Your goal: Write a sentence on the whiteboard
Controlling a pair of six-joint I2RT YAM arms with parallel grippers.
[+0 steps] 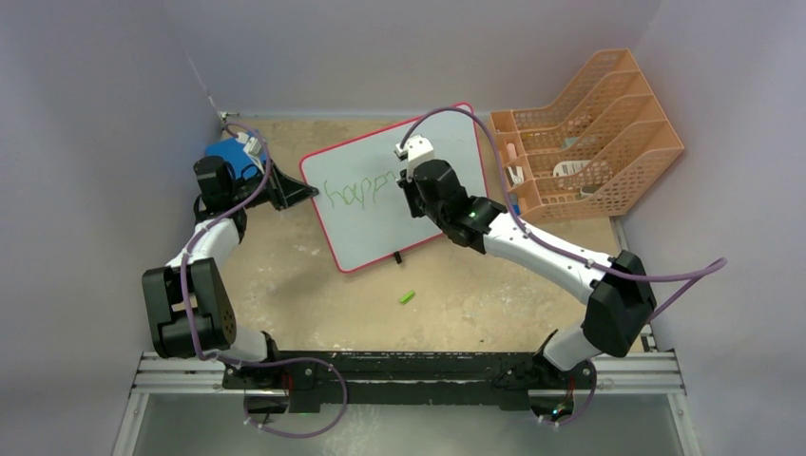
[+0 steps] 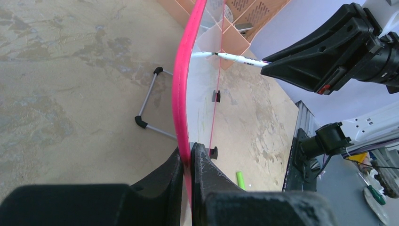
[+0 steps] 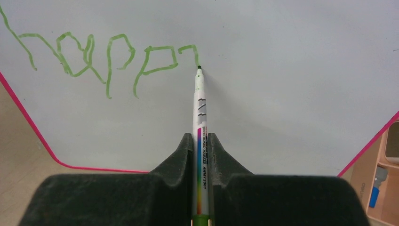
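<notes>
- At the middle of the table stands one whiteboard (image 1: 380,237). Its long axis runs left to right, with the right end angled farther away.
- On its white face is one line of green writing, the sentence (image 3: 108,56). It has four letters, "happ", and a fifth just begun, and runs along that long axis.
- One marker (image 3: 200,108) points tip-first at the board and touches the last stroke.
- The right gripper (image 3: 201,139) is clenched on the marker's barrel.
- The left gripper (image 2: 188,155) is pinched on the board's red rim (its left edge).
- One green cap (image 1: 408,297) lies nearer the arms, and one orange file rack (image 1: 589,133) sits at the far right.
</notes>
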